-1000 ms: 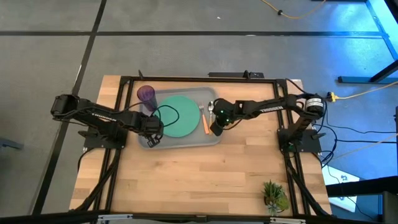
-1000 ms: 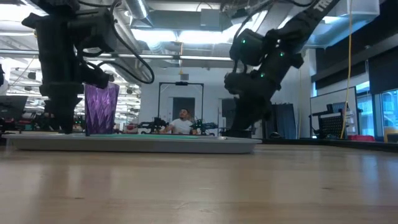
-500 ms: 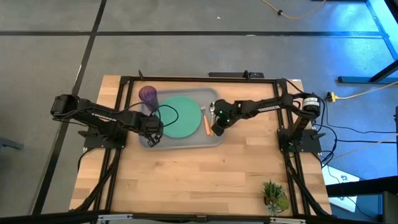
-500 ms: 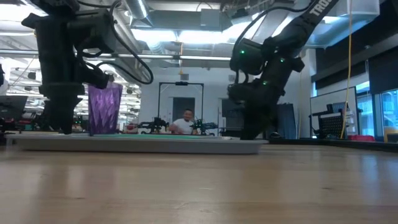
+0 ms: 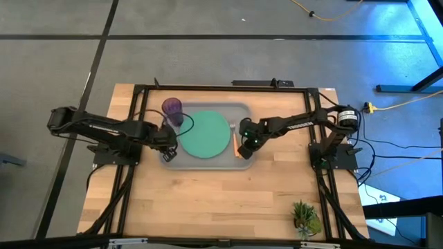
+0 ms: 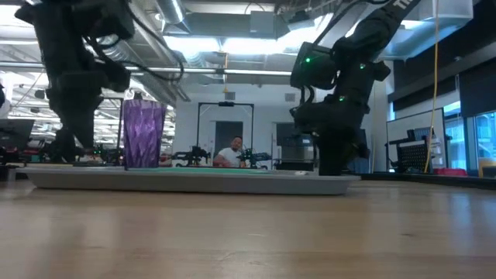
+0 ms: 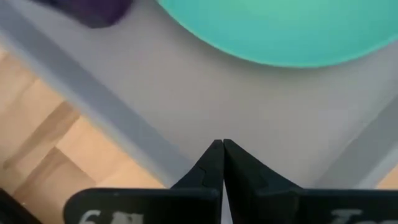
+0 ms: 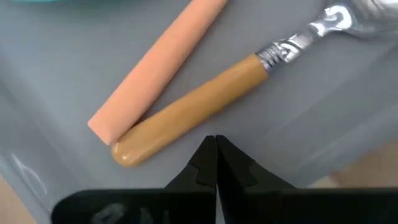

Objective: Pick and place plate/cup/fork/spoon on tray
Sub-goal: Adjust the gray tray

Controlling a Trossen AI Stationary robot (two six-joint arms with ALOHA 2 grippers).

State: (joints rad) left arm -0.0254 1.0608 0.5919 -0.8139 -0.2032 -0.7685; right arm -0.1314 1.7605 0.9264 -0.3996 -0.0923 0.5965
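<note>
The grey tray (image 5: pixel 208 160) lies at the middle of the table's far half. On it are the teal plate (image 5: pixel 204 133), the purple cup (image 5: pixel 172 107) standing at its far left corner, and two orange-handled pieces of cutlery (image 8: pixel 199 106) along its right side. They are a fork and a spoon. My left gripper (image 5: pixel 168 143) is shut over the tray's near left corner. My right gripper (image 5: pixel 242 146) is shut over the tray's near right corner, just beside the two handle ends. My left gripper has its shut fingertips (image 7: pixel 211 155) a little above the tray's bare floor (image 7: pixel 186 106) in the near left corner, between rim and plate. The fingers come from above, pointing down. My right gripper has its shut fingertips (image 8: pixel 208 152) down on the tray's floor (image 8: pixel 280 118) at the near right corner, from above. It is beside the darker handle's end and apart from it. The tray lies flat on the table.
A small green potted plant (image 5: pixel 304 216) stands near the table's near right corner. Bare wood lies between the tray and the near edge. A dark frame (image 5: pixel 228 86) runs round the table top. A person (image 6: pixel 232 153) sits far behind the table in the low view.
The tray has slid a little toward the table's right and near edges, carrying plate, cup and cutlery along. My right gripper has gone the same way with it, staying shut. My left arm's elbow has drawn back toward the left edge.
</note>
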